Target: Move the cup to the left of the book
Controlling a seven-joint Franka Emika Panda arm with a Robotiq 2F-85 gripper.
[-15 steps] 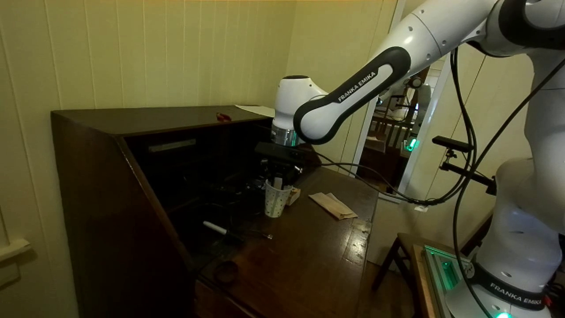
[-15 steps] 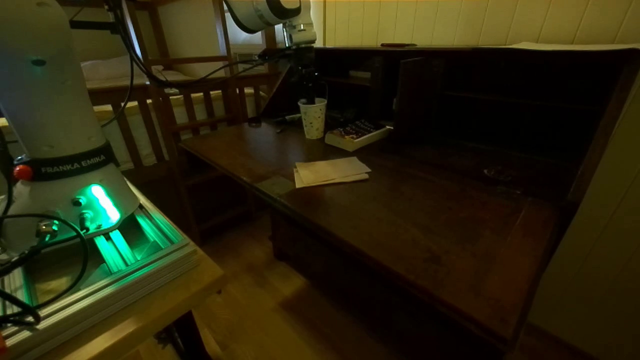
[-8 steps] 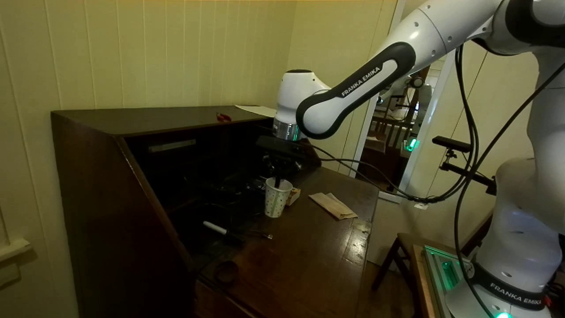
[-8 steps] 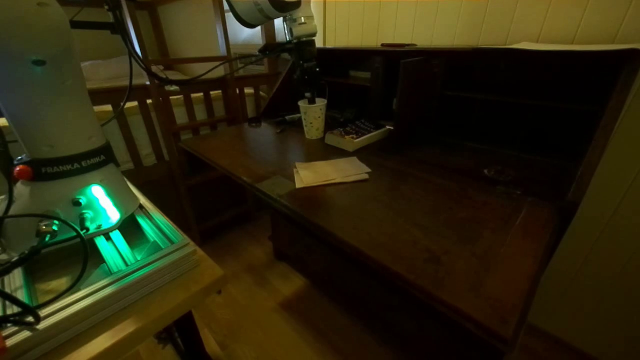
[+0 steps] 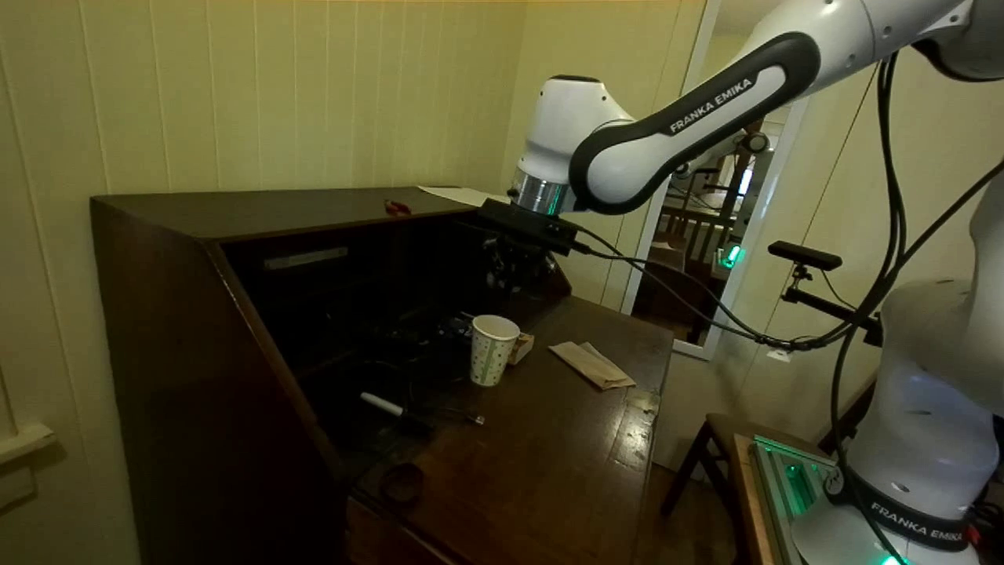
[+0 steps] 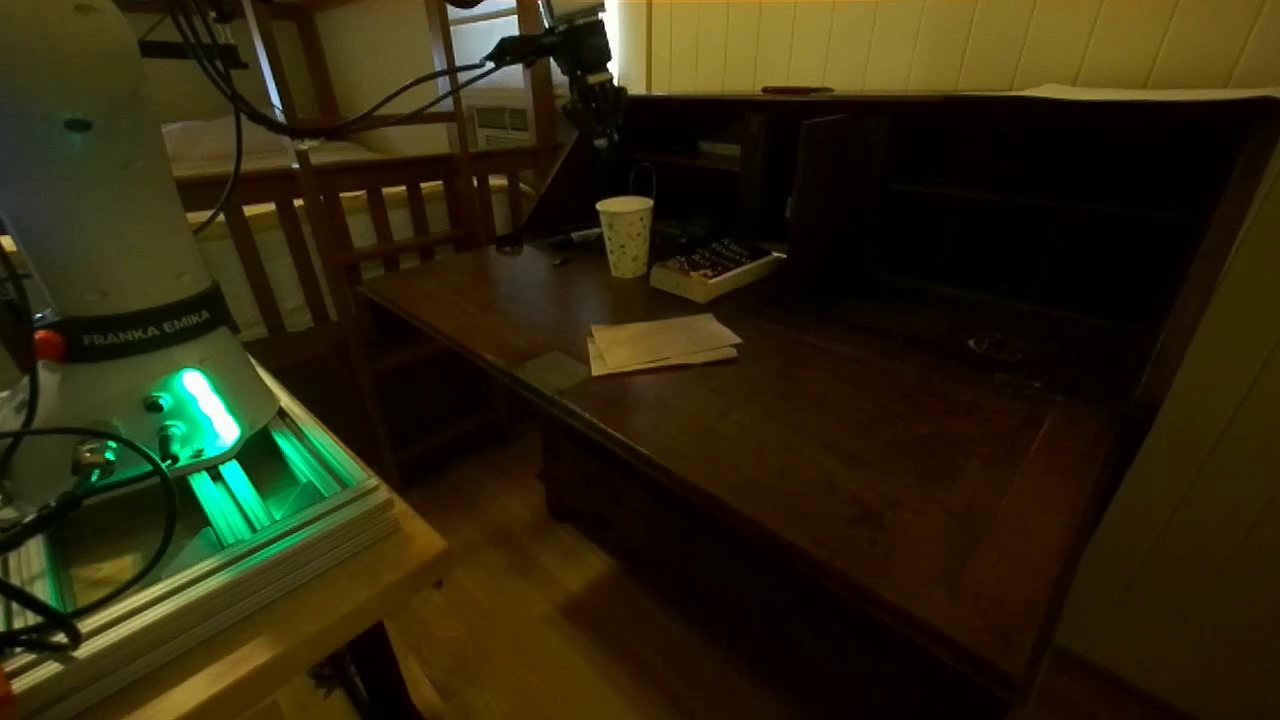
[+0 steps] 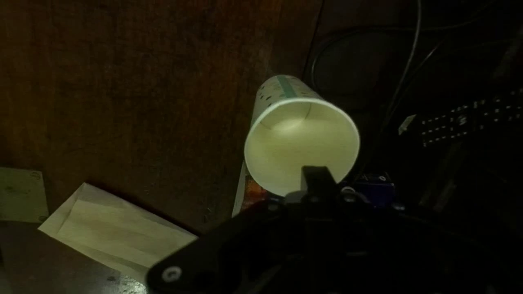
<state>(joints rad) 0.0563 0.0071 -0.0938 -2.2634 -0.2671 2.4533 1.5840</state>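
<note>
One book [image 5: 522,350], partly behind the cup [image 5: 492,353]

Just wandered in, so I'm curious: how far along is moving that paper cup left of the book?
Looks done: the paper cup stands upright on the wooden desk, left of the paperback in both exterior views. In hand: nothing held; the gripper hangs above the cup, clear of it. Remaining: perhaps just withdrawing the arm, which reaches over the desk.

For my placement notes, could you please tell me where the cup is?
In an exterior view, the cup stands upright on the desk, just left of the book and farther back than the folded paper.
</note>
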